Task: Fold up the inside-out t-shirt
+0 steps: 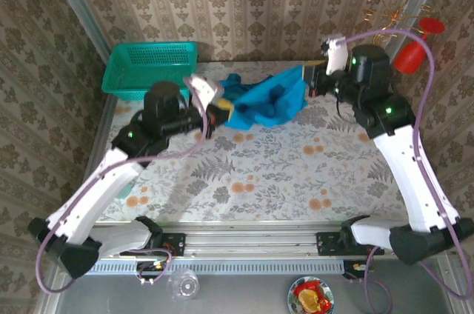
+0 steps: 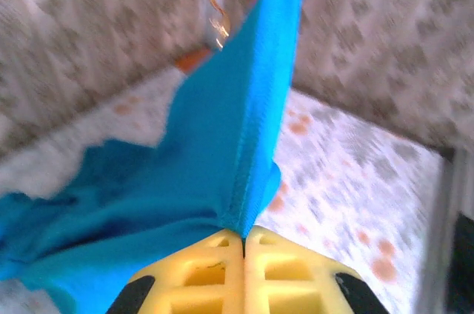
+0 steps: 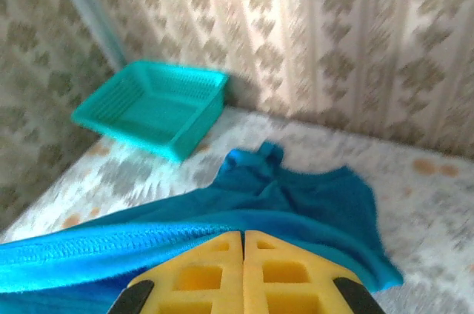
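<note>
The left tool (image 2: 243,240) and the right tool (image 3: 242,234) were each clamped on the t-shirt (image 1: 270,103), which hung stretched between them over the surface (image 1: 259,177).

Looked down steeply from above and behind both arm bases, taking in the whole worktop (image 1: 259,173) from afar. Sat close over the left pincer (image 2: 244,244), facing rightward along the stretched t-shirt (image 2: 222,151). Sat close over the right pincer (image 3: 243,236), facing leftward toward the basket (image 3: 148,107). Shared that cloth and the flowered worktop across all three.
</note>
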Motion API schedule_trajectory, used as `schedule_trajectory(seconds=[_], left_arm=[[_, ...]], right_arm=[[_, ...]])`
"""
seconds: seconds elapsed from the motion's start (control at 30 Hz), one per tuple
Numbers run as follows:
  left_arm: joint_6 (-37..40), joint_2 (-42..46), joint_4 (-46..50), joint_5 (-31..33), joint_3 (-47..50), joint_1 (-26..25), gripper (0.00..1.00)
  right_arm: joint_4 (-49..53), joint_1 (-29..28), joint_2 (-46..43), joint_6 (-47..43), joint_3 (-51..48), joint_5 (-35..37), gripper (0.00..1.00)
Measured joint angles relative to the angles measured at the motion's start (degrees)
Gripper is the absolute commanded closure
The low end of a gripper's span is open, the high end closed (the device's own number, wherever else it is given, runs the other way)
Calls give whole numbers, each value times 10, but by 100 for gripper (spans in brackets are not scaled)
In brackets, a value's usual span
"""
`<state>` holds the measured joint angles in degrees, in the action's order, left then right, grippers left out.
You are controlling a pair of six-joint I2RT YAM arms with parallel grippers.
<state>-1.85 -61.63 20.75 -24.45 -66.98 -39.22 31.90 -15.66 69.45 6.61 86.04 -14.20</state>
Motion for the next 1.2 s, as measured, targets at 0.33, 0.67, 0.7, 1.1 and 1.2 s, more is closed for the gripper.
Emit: schedule_trajectory(seconds=[0.33,0.67,0.7,1.1,1.2], left_arm=[[-57,64,32,10,187,-3,100],[-56,-77,-16,-7,178,28,100],[-55,-93,-20,-12,176,33,100],[-26,-143,-14,-68,129,38,100],[-23,-143,-8,-77,129,38,100]], right_arm=[[26,-76,4,13,-183,-22,100],[-32,-85,6,80,-338,38,86],[-32,-85,10,81,-343,49,81],[-60,-169,17,-108,-334,21,51],[-62,-196,48,-167,-299,2,50]])
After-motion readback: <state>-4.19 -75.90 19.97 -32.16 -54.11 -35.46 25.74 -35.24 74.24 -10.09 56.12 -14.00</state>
